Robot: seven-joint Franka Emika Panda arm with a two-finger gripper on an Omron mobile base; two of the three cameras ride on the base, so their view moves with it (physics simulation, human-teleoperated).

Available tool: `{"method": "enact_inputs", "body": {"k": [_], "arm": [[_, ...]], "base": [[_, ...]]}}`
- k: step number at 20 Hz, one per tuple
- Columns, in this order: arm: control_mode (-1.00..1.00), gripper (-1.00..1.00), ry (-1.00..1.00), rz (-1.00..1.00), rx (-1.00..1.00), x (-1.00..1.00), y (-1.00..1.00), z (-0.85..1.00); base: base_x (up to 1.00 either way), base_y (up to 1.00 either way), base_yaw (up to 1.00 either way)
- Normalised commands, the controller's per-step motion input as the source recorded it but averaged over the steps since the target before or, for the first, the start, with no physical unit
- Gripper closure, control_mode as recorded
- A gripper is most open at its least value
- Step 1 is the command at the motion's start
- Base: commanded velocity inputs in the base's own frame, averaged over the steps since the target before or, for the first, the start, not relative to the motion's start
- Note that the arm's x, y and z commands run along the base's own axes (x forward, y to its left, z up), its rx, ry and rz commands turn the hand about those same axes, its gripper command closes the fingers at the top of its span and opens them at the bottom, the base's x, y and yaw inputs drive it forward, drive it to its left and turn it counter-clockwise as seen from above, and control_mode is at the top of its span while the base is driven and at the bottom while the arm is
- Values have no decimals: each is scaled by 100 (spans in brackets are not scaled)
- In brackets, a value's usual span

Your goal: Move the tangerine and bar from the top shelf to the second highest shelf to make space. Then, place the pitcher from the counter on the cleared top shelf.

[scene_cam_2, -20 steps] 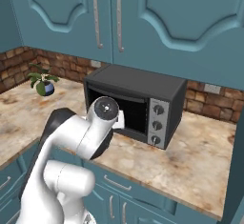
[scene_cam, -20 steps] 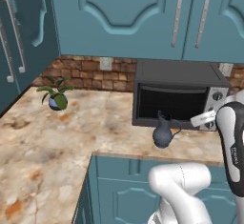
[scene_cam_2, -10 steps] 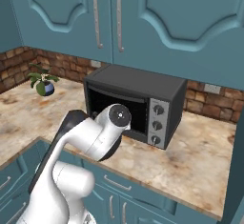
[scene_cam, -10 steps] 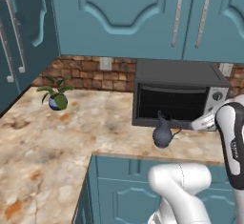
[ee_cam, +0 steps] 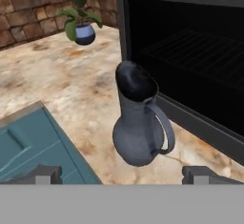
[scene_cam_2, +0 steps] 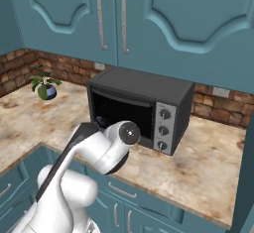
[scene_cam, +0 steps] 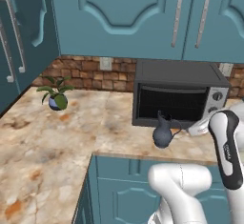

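Gripper is hanging wide open, its two fingertips spread to either side with nothing between them. Just ahead of it, the pitcher is standing upright on the counter, its handle turned toward the dark oven beyond; a potted plant is sitting well off past it.

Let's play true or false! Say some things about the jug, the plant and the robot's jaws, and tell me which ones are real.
1. The pitcher stands upright on the counter. True.
2. The pitcher sits inside the oven. False: it stands in front of it.
3. The gripper has its jaws open, with the pitcher still ahead of them. True.
4. The potted plant is lying tipped over. False: it stands upright near the brick wall.
5. The jaws are lifting the pitcher. False: it rests on the counter.
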Motion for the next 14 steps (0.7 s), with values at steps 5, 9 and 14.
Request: {"method": "enact_inputs", "body": {"k": [5,9,14], "arm": [[-100,-100,0,6,2,29,-24,-29],[-100,-100,0,9,2,29,-11,-23],[-100,-100,-2,8,7,23,-1,-6]], "base": [[0,0,0],[0,0,0],[0,0,0]]}}
